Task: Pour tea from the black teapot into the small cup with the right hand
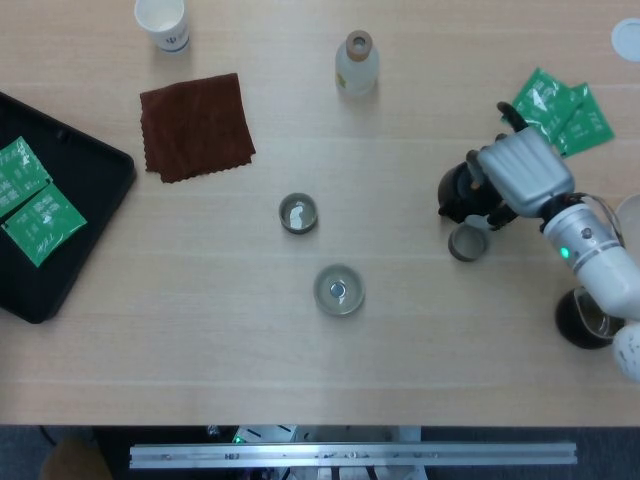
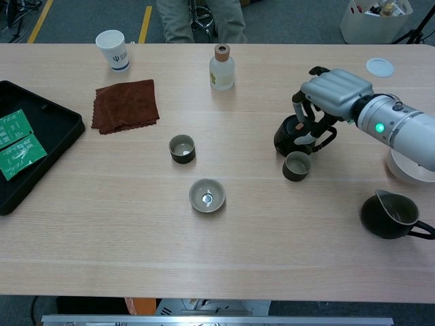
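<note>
pale wood-grain table [image 2: 272,231]; right hand [image 2: 332,95] curled on the round black teapot [image 2: 293,136], small cup [image 2: 296,166] just below.

A pale wooden table [image 2: 217,231] with a fine straight grain fills both views and is evenly lit, with only faint shadows cast. An aluminium rail [image 1: 352,455] is seen below its near edge in the head view. Beyond the far edge, in the chest view, a grey floor [image 2: 81,20] marked with a yellow line [image 2: 144,24] is shown. The legs of a seated person [image 2: 200,19] are seen there, and a white bin [image 2: 372,19] at the upper right
</note>
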Tool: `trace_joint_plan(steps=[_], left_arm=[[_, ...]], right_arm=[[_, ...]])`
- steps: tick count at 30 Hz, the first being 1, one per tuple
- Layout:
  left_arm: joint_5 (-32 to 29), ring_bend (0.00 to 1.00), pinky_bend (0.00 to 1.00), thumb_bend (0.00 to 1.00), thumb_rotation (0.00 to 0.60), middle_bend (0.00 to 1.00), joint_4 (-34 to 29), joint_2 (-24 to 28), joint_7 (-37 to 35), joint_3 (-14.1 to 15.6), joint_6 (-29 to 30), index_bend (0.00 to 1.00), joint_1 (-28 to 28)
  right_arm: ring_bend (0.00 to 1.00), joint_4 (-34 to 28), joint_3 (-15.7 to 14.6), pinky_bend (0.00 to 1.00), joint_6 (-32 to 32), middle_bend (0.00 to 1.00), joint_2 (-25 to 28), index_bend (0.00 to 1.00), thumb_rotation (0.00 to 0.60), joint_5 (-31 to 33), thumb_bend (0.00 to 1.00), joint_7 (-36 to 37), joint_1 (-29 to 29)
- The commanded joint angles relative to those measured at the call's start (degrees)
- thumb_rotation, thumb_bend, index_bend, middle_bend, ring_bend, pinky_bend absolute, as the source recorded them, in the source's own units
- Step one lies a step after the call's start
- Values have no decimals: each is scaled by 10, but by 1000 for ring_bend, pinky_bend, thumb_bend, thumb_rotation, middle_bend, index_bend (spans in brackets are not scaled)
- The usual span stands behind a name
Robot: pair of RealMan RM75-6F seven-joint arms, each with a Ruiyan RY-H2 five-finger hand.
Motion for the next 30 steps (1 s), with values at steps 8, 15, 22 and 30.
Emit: trace_joint_plan(steps=[8, 15, 22, 30], left_arm=[[1, 170, 83, 294, 600, 253, -3, 1, 1, 0, 2, 250, 1], [-1, 170, 82, 294, 600, 253, -5, 3, -2, 3, 1, 249, 3], [2, 170, 83, 294, 600, 252, -9, 9, -15, 5, 1, 250, 5], [1, 170, 83, 294, 600, 253, -8, 9, -17, 7, -1, 249, 5]], right_arm=[[437, -13, -23, 54, 57, 532, 14, 506, 406, -73, 22, -22, -32], [398, -9, -38, 54, 76, 491, 9, 457, 408, -96, 0, -69, -47], [370, -10, -47, 54, 90, 462, 3, 417, 411, -116, 0, -101, -60], [291, -5, -51, 54, 95, 400, -2, 328, 411, -124, 0, -140, -72]])
